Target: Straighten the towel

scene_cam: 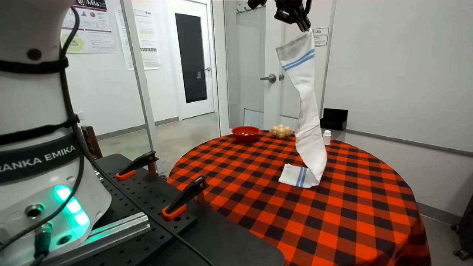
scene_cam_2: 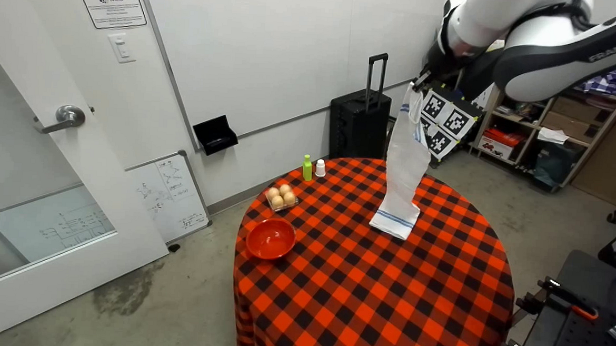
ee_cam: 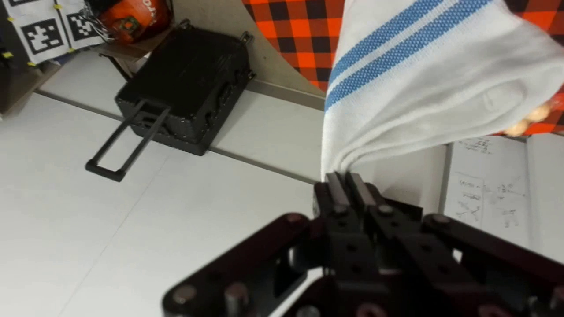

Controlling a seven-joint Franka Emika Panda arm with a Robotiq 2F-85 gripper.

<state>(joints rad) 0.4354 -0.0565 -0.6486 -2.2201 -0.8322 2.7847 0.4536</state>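
Bright, even light fills both exterior views, putting small white glare spots on the glossy round red bowl and leaving the hanging side of the red-and-black checked tablecloth in shadow, while the green-glowing indicator lights burn out to white and tint the silver metal rail beside them. In an exterior view the white, glass-paned door looks stretched toward the picture's edge. In the wrist view the white cloth towel shows crisp blue stripes and soft grey shading inside its folds, while the black metal gripper blurs toward the bottom edge.
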